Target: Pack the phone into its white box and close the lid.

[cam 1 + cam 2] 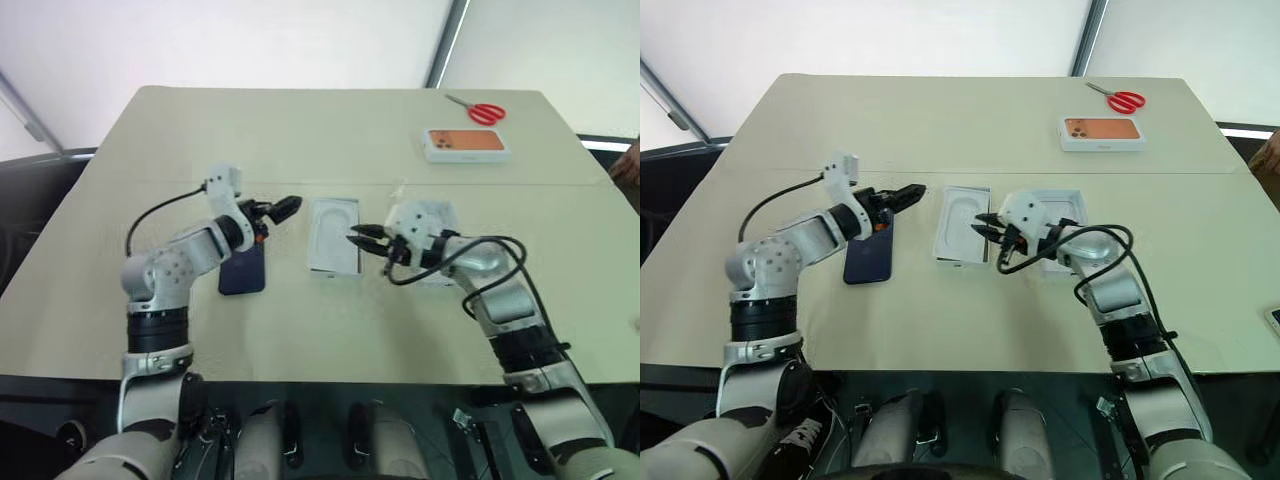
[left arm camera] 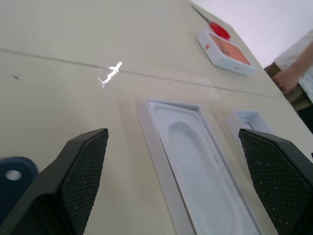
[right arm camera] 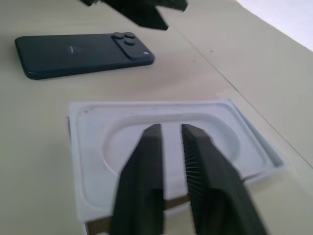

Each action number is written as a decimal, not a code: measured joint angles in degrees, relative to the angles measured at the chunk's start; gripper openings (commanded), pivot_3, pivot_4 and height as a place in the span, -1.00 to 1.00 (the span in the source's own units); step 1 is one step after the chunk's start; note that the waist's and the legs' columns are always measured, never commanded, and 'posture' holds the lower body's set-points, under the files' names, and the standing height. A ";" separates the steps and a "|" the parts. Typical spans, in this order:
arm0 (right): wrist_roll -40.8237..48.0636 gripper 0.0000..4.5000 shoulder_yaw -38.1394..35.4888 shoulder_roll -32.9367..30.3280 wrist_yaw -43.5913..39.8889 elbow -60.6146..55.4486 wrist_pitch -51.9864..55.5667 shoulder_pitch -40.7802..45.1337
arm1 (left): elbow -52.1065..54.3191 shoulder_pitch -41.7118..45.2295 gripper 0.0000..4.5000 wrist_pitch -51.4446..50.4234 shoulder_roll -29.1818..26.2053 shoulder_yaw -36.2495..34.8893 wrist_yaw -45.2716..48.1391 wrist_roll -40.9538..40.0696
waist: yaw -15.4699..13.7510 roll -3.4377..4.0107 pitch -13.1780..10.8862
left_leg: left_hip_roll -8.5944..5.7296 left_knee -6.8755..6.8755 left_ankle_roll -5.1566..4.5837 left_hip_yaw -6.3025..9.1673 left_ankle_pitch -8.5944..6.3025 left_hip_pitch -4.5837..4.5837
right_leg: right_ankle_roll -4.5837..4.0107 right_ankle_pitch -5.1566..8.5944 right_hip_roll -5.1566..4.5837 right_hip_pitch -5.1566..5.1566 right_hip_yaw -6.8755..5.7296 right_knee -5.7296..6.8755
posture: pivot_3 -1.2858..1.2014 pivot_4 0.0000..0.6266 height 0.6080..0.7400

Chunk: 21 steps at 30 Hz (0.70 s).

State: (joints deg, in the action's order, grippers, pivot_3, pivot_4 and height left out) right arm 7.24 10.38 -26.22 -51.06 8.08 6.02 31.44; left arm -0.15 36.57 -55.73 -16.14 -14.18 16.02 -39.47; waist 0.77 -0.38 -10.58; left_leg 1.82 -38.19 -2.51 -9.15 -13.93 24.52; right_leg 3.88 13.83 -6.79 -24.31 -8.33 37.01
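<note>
The dark navy phone point(image 1: 243, 270) lies flat on the table with its lens cluster point(image 3: 128, 40) facing up. My left gripper point(image 1: 285, 208) hovers just above and beyond the phone's far end, open and empty. To its right a white moulded insert point(image 1: 335, 235) with a rounded recess appears to rest in the white box point(image 2: 145, 122); a brownish strip point(image 3: 98, 226) shows along its right side. My right gripper point(image 1: 356, 236) hangs over the insert's right edge, closing on nothing. The lid point(image 1: 1068, 208), a white shell with a pale inside, lies behind my right hand.
At the far right of the table stands a white box with an orange phone picture point(image 1: 465, 144), with red-handled scissors point(image 1: 483, 112) beyond it. A person's hand point(image 2: 288, 78) is at the table's right edge. A seam point(image 1: 150, 182) crosses the table.
</note>
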 measured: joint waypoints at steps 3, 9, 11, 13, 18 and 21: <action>-2.59 -0.97 3.01 1.68 0.89 0.46 0.22 0.49 | 0.26 -0.77 1.00 2.40 -1.98 0.40 1.93 1.34 | -0.21 0.00 0.00 | -0.04 -0.01 0.00 0.00 0.00 0.01 | 0.00 0.00 -0.02 0.01 0.00 0.00 | 0.03 -0.52 0.96; -8.63 -0.97 6.58 2.23 3.23 4.74 -0.88 1.61 | 0.30 -2.55 1.00 4.75 -3.81 1.60 3.85 3.09 | -0.02 0.00 0.00 | -0.03 -0.01 0.00 0.00 0.00 0.02 | 0.00 0.00 -0.01 0.00 0.00 0.01 | 0.03 -0.52 0.96; -9.20 -0.97 7.01 1.94 1.98 5.28 -1.18 2.42 | 0.53 -2.55 1.00 5.04 -3.63 1.80 3.85 3.19 | 0.00 0.00 0.00 | -0.03 -0.01 0.00 0.00 0.00 0.02 | 0.00 0.00 0.00 0.01 0.00 0.01 | 0.03 -0.52 0.96; -9.52 -0.97 7.31 1.52 1.07 5.81 -1.61 2.88 | 0.87 -2.55 1.00 5.12 -3.60 1.87 3.73 3.46 | -0.02 0.00 0.00 | -0.03 -0.01 0.00 -0.01 0.00 0.02 | 0.00 0.00 -0.01 0.01 0.00 0.00 | 0.03 -0.52 0.96; -11.37 -0.97 7.42 0.33 0.24 9.24 -4.67 3.91 | 1.06 -2.53 1.00 5.57 -2.89 1.95 3.50 3.97 | -0.03 0.00 0.00 | -0.03 -0.01 0.00 -0.01 0.00 0.01 | 0.00 0.00 -0.01 0.01 0.00 0.00 | 0.03 -0.52 0.96; -12.87 -0.97 7.43 0.36 0.91 11.68 -6.74 5.26 | 1.00 -2.51 1.00 5.77 -2.35 2.03 3.47 4.05 | 0.03 -0.01 0.00 | -0.02 -0.01 -0.01 -0.01 0.00 0.01 | 0.00 0.00 0.00 0.01 0.00 0.01 | 0.03 -0.52 0.96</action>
State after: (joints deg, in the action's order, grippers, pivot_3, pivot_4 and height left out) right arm -5.63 17.81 -25.86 -50.15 19.76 -0.72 36.71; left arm 0.86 34.05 -49.97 -18.49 -12.15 19.49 -35.42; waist 0.80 -0.39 -10.58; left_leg 1.80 -38.20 -2.52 -9.16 -13.93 24.53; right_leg 3.88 13.83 -6.79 -24.29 -8.34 37.02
